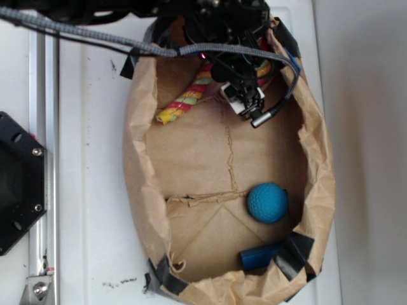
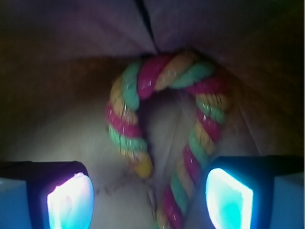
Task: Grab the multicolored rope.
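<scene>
Multicolored rope (image 2: 162, 133) bent like a cane at the far end of the brown paper bag (image 1: 137, 165), well apart from the teal ball (image 1: 268, 203) and the blue block (image 1: 261, 255) at the near end, partly hidden under the gripper (image 1: 245, 101) in the exterior view. Jaws spread wide and empty in the wrist view, the rope's long leg running down between the pads (image 2: 228, 198), nearer the right one. Best to shift slightly toward that leg to centre it, descend straight until the pads flank the strand without catching the paper floor, then close firmly.
</scene>
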Available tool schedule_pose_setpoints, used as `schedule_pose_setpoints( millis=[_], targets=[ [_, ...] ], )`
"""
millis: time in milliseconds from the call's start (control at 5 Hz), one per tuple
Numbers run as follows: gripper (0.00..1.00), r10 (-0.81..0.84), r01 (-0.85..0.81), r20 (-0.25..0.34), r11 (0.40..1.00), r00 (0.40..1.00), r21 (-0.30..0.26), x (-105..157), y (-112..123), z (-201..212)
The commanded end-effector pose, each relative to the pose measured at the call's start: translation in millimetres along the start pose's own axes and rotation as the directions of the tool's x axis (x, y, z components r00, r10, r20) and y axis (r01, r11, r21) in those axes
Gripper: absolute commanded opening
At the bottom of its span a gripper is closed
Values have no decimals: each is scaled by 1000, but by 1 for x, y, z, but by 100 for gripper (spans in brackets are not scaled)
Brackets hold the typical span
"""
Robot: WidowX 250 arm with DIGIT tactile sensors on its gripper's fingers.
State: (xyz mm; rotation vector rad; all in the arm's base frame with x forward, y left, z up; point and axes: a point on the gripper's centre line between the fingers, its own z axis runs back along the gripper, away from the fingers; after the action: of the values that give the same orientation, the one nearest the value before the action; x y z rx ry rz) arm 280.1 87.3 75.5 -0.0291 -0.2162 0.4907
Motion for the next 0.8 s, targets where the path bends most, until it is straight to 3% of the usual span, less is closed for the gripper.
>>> schedule_pose_setpoints(
  millis=[0, 200, 400, 600],
  targets=[
    [100, -22, 22, -30, 1000, 999, 18, 12, -16, -21],
    [100, -49, 50, -51, 998, 998, 34, 11, -20, -32],
    [93, -56, 59, -62, 997, 997, 44, 11, -23, -36],
    [0, -42, 45, -56, 998, 998, 48, 13, -23, -33]
  ],
)
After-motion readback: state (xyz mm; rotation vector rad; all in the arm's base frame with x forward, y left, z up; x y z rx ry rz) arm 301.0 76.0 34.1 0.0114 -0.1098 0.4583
